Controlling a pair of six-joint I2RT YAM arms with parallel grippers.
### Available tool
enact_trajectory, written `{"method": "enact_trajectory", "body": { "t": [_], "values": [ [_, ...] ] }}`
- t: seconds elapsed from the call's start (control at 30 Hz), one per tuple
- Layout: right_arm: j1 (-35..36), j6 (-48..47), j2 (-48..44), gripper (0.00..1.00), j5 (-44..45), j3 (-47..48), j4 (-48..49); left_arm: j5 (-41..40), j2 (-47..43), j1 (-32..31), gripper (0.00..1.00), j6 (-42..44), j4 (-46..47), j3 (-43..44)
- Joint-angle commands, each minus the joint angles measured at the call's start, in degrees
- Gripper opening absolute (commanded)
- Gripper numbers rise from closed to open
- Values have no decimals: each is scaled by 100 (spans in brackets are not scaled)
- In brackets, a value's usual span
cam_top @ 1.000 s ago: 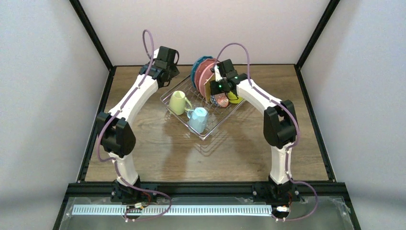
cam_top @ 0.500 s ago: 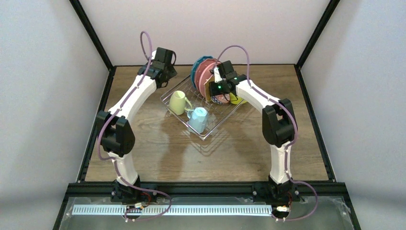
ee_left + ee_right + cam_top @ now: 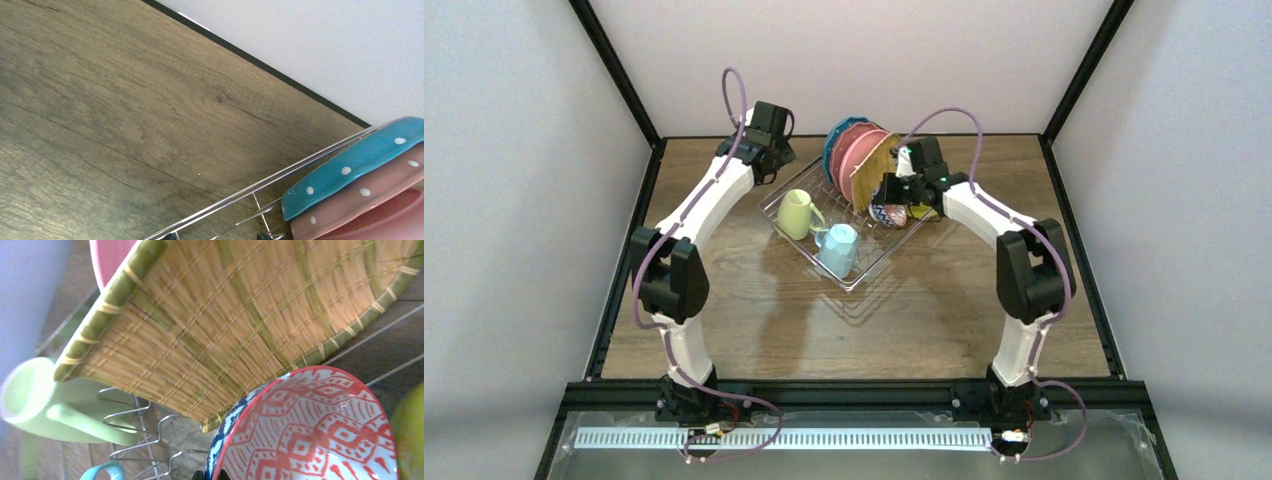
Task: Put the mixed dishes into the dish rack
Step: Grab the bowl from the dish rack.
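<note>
The wire dish rack (image 3: 856, 285) holds, upright at its back, a blue dotted plate (image 3: 832, 145), two pink plates (image 3: 854, 150) and the woven tan plate (image 3: 874, 172). A pale green mug (image 3: 796, 213) and a light blue mug (image 3: 839, 250) lie at the front. My right gripper (image 3: 894, 195) is shut on the rim of the red-patterned bowl (image 3: 320, 430), which is blue-patterned outside and leans by the woven plate (image 3: 240, 315). A lime bowl (image 3: 921, 210) sits to its right. My left gripper (image 3: 215, 237) hangs open over the rack's rim wire (image 3: 260, 186), beside the blue plate (image 3: 360, 160).
Bare wooden table (image 3: 754, 310) lies in front of the rack and to both sides. Black frame rails (image 3: 624, 250) edge the table. Bent wire prongs (image 3: 135, 430) stand between the green mug (image 3: 45, 400) and the bowl.
My right gripper closed, and the right arm swung to the right, uncovering the woven plate. The left arm barely moved.
</note>
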Motion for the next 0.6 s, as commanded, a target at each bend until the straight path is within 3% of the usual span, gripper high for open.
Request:
{"method": "enact_trajectory", "body": {
  "t": [0.0, 0.23, 0.57],
  "values": [
    [-562, 656, -730, 1, -66, -732, 1019, 22, 104, 33, 92, 45, 8, -43],
    [-1239, 2055, -1469, 1, -770, -2169, 3019, 119, 215, 28, 92, 53, -34, 84],
    [-1514, 3866, -915, 1, -1739, -2941, 5444, 150, 355, 27, 92, 149, -85, 216]
  ]
}}
